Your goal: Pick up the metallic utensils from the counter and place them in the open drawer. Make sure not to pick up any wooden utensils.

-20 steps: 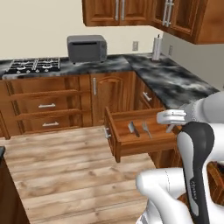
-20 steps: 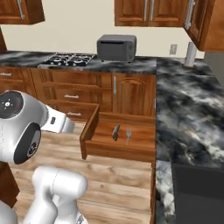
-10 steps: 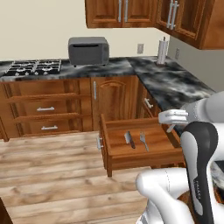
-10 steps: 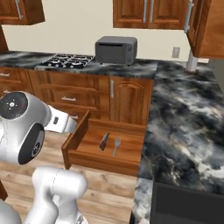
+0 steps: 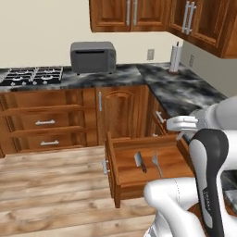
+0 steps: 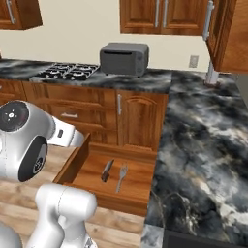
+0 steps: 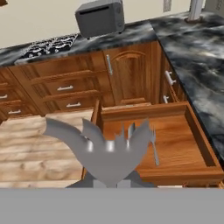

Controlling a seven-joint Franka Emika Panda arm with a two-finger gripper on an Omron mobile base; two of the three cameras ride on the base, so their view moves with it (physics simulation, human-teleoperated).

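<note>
Drawer (image 5: 121, 169) — reddish-brown, open — holds fork (image 5: 156, 163).

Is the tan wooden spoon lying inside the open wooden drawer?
No: the reddish-brown wooden drawer holds only a dark-handled cleaver and a slim silver fork, lying side by side.

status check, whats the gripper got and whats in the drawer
Gripper shut on a small fork. Drawer open, cleaver and larger fork lying side by side inside. Nothing blocking the drawer.
</note>
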